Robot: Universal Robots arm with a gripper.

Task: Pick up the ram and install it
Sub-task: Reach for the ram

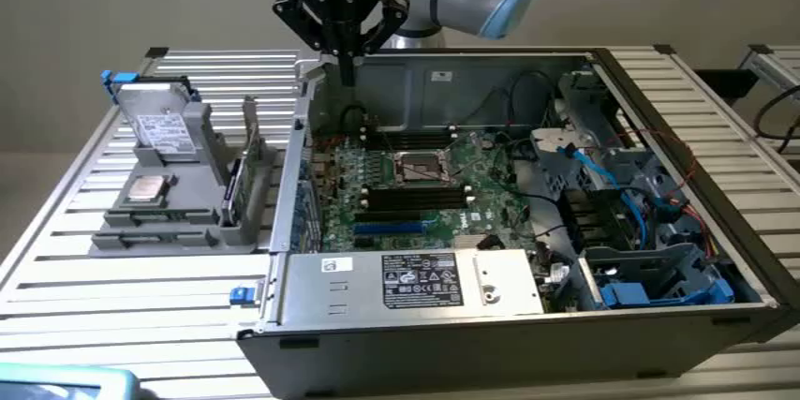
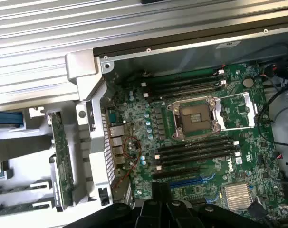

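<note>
Ram stands edgewise, lengthwise along the case.

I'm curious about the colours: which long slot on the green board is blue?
The blue slot, next to the labelled metal box; the black slots flank the square socket.

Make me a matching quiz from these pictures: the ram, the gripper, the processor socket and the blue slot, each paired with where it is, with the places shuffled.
Things:
1. ram
2. gripper
3. processor socket
4. blue slot

Places:
A. middle of the motherboard
B. above the case, jaws shut, holding nothing
C. on edge in the grey holder outside the case
D. between the black slots and the labelled metal box

Pairs: 1-C, 2-B, 3-A, 4-D
</note>
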